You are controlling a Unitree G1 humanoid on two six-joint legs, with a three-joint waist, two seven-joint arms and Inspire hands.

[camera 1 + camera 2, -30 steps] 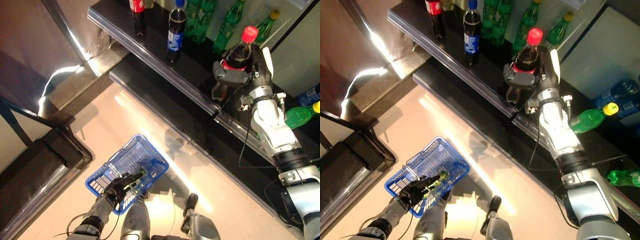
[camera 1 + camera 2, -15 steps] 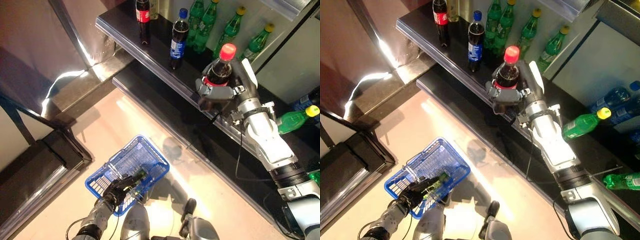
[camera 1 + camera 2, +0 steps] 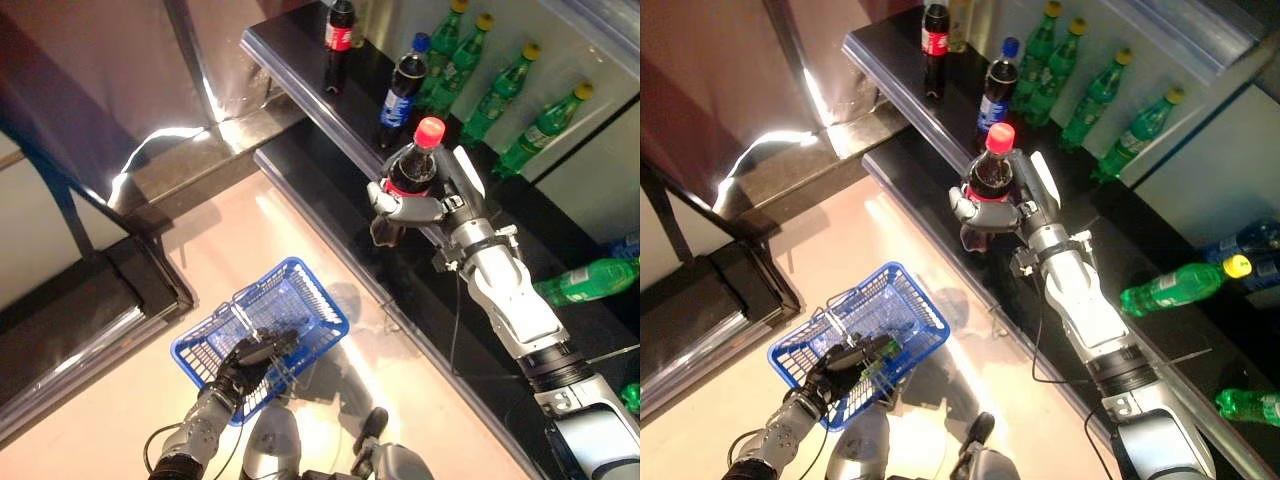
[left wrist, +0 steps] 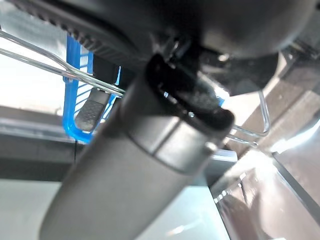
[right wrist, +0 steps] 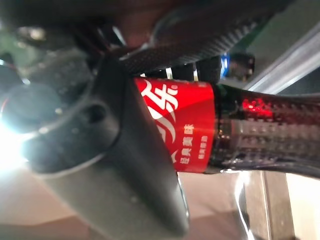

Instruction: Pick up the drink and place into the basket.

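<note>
My right hand (image 3: 415,203) is shut on a dark cola bottle (image 3: 406,181) with a red cap and red label (image 5: 186,126), holding it upright in the air just off the front edge of the black shelf (image 3: 300,70). Low at the left, my left hand (image 3: 245,362) is curled round the wire handle (image 4: 47,65) of a blue mesh basket (image 3: 290,300), which hangs over the pale floor. The bottle is well above and to the right of the basket.
Along the black shelf stand a red-labelled cola bottle (image 3: 339,31), a blue-labelled one (image 3: 400,92) and several green bottles (image 3: 500,95). A lower black ledge (image 3: 330,190) runs under it, with more green bottles (image 3: 582,282) lying at the right. A dark platform (image 3: 90,310) borders the floor at the left.
My right hand has carried the cola bottle leftward and off the shelf toward the floor side. The whole picture has also shifted, so the camera moved. The left hand still holds the basket.
</note>
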